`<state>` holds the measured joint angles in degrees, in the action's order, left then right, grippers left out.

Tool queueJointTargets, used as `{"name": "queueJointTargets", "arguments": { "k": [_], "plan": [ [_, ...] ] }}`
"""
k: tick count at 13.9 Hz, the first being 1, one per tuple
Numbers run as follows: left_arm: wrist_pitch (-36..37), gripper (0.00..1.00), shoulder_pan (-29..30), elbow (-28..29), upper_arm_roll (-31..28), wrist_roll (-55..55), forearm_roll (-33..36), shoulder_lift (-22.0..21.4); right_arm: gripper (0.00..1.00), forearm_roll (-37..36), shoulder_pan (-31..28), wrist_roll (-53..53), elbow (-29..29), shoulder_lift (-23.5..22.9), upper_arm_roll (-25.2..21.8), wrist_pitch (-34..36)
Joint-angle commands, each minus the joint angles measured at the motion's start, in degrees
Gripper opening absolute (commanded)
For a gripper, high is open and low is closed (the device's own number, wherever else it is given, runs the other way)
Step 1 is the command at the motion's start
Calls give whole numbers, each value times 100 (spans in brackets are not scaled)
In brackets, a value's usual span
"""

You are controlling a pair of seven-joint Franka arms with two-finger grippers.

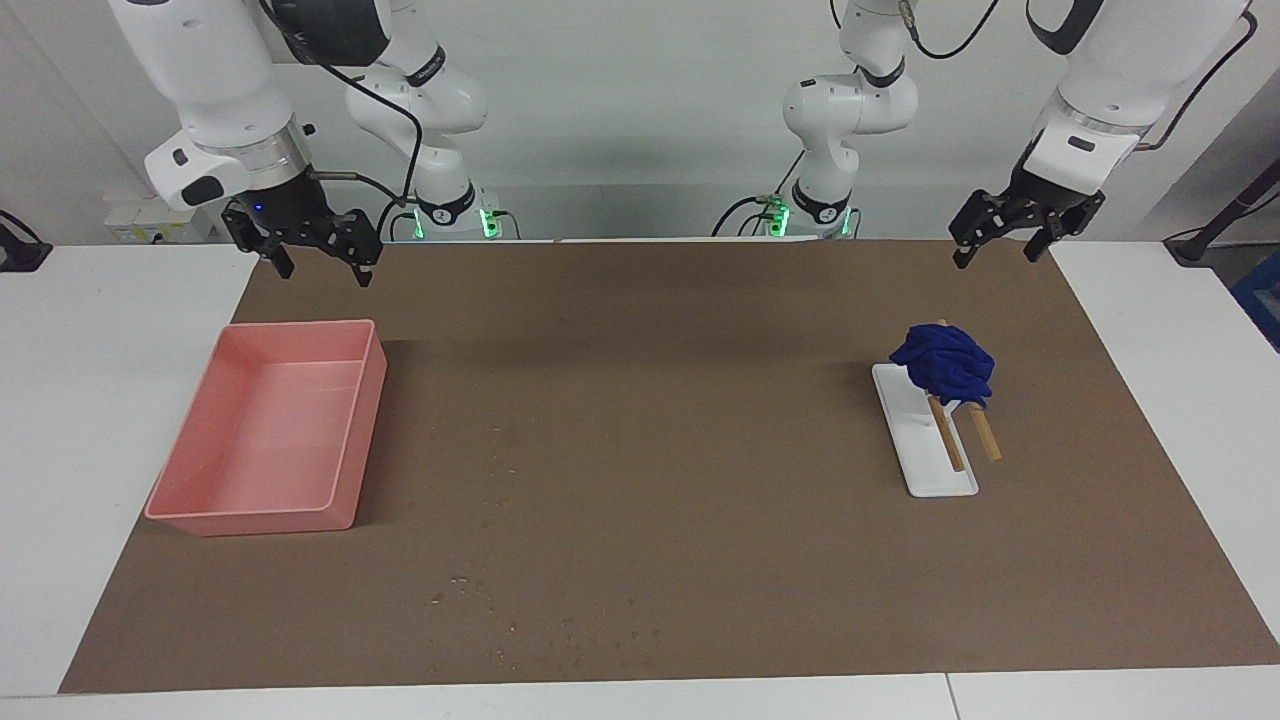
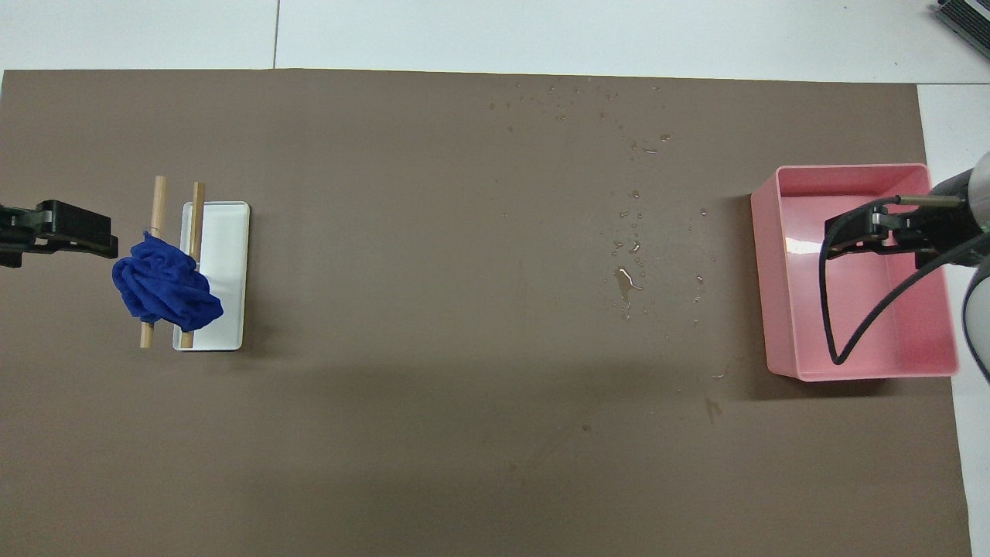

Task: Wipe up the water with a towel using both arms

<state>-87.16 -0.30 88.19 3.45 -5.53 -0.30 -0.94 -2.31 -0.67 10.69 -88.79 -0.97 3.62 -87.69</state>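
Note:
The deep-blue towel lies crumpled on two wooden sticks, one along the edge of a small white tray and the other beside it, toward the left arm's end of the table. It also shows in the overhead view. The water is a scatter of tiny droplets on the brown mat, beside the pink tray and farther from the robots; in the facing view the droplets are faint. My left gripper is open and empty, raised beside the towel. My right gripper is open and empty, raised over the pink tray.
The empty pink tray stands at the right arm's end of the mat. The white tray and sticks hold the towel. A brown mat covers the table between them.

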Motion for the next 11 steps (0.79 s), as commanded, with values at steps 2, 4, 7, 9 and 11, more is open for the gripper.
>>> {"name": "queueJointTargets", "arguments": {
  "k": [2, 4, 7, 9, 11],
  "plan": [
    [32, 100, -41, 49, -46, 52, -49, -56, 100, -68, -56, -24, -200, 167, 42, 68],
    [32, 100, -41, 101, -46, 44, -49, -73, 100, -68, -29, 11, -218, 185, 42, 51],
    [23, 100, -41, 101, -46, 17, -49, -73, 100, -68, -21, 38, -218, 185, 42, 68],
    [14, 100, -32, 119, -46, 17, -49, -73, 100, -68, -38, -5, -218, 185, 42, 94],
    [-169, 100, 3, 328, -46, -79, -57, -178, 100, -6, -56, -23, -218, 185, 33, 68]
  ]
}}
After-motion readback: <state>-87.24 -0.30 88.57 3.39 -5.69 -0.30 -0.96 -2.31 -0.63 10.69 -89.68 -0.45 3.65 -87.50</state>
